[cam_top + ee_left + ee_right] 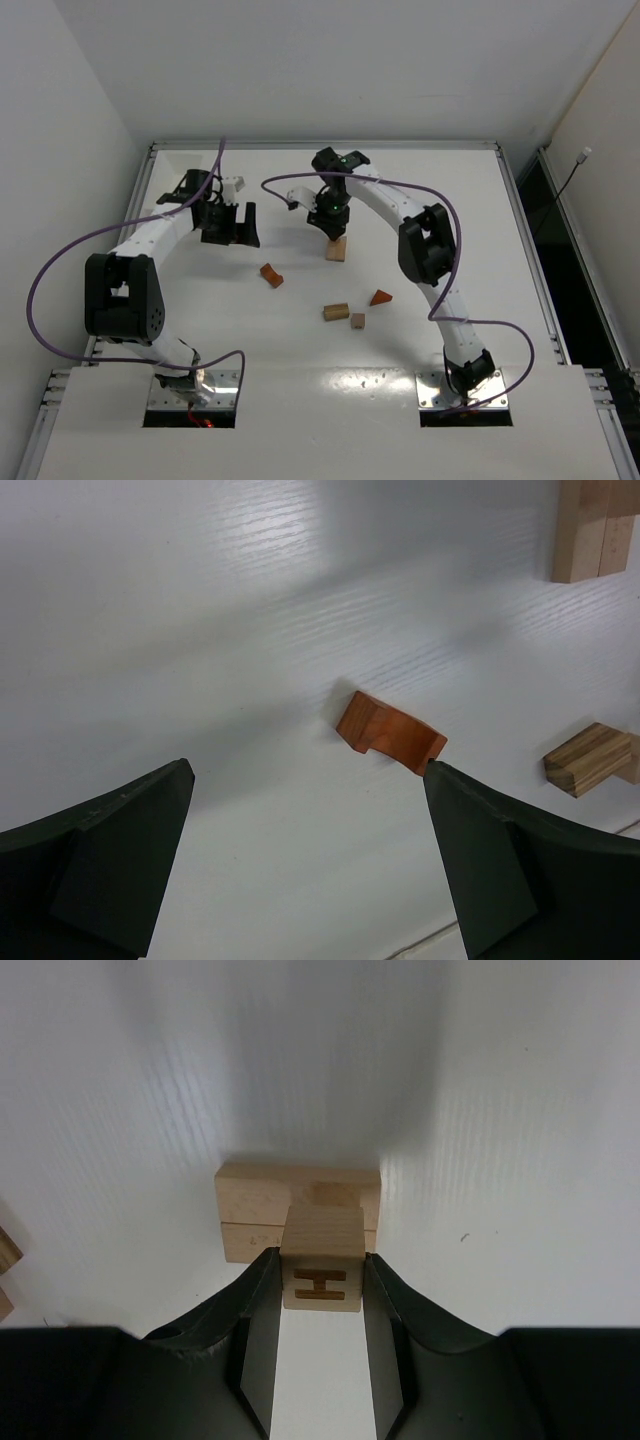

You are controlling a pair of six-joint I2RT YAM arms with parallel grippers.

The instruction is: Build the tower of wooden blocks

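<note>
The wood block tower (pixel 337 250) stands just toward 12 o'clock from the middle of the white table (pixel 200 340). At present it is two pale tan rectangular slabs meeting along one seam; I cannot tell whether they are stacked or abreast. The right gripper (pixel 320 1272) is clamped on a pale tan wooden cube stamped "H" (pixel 321 1250), held over the slabs' far end. Faces are smooth and flat, edges sharp.

Loose stock around the tower:
- a glossy reddish-brown arched block (pixel 390 732) at 8 o'clock
- a reddish-brown triangular wedge (pixel 380 297) at 5 o'clock
- a grain-striped tan block (pixel 336 312) at 6 o'clock

The left gripper (pixel 308 780) hangs at 9 o'clock, jaws spread wide and empty. It faces the arched block, probably its next pick.
</note>
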